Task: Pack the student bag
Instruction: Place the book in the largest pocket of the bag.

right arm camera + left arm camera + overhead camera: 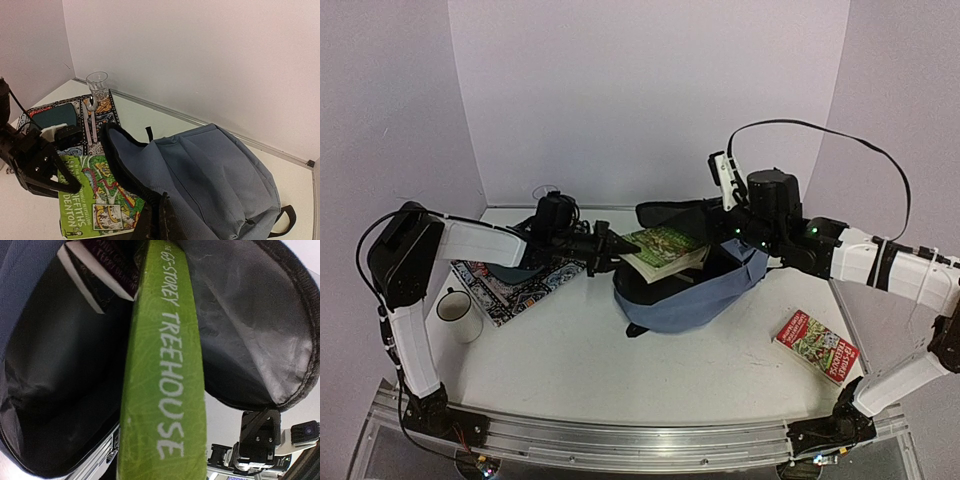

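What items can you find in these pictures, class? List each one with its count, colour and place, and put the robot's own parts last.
soft grey-blue fabric student bag: one, grey-blue, table centre, mouth open
green paperback book: one, green, partly in the bag's mouth
dark red book: one, dark red, inside the bag
red paperback book: one, red, flat on the table, right
white mug: one, white, near left
patterned flat book or mat: one, multicoloured, left
clear glass: one, clear, far left by the wall
left gripper: one, black, shut on the green book
right gripper: one, black, shut on the bag's rim
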Robot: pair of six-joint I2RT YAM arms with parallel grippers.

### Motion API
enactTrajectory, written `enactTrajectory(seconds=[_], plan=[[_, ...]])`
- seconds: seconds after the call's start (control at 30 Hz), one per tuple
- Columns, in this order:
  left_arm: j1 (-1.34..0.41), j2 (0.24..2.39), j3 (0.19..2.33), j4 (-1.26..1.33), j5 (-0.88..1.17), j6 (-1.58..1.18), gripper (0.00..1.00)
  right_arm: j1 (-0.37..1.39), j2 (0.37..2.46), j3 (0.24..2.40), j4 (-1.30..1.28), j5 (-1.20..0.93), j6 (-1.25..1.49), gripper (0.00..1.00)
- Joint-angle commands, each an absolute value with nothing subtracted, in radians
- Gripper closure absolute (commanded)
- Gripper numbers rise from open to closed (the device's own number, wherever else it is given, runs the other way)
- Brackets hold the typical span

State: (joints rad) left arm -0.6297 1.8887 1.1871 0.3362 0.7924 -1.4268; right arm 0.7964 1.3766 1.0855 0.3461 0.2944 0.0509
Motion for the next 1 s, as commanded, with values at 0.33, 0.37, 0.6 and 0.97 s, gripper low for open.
enactTrajectory(seconds=[0.33, 0.37, 0.6, 0.97], plan=[[-0.633, 2.088, 1.408, 0.661, 0.711, -1.465, 1.0, 0.802, 1.368, 1.083, 0.478, 0.153, 0.071, 1.0], [-0.633, 2.106, 1.426, 0.663, 0.699, -1.463, 1.0, 0.802, 1.37, 1.08, 0.478, 0.138, 0.078, 1.0], [-0.642, 2.214, 1.515, 0.67, 0.603, -1.468, 1.0, 0.803, 1.394, 1.081, 0.472, 0.061, 0.11, 1.0], [-0.697, 2.271, 1.575, 0.672, 0.472, -1.449, 1.0, 0.833, 1.4, 1.129, 0.428, -0.072, 0.124, 1.0]])
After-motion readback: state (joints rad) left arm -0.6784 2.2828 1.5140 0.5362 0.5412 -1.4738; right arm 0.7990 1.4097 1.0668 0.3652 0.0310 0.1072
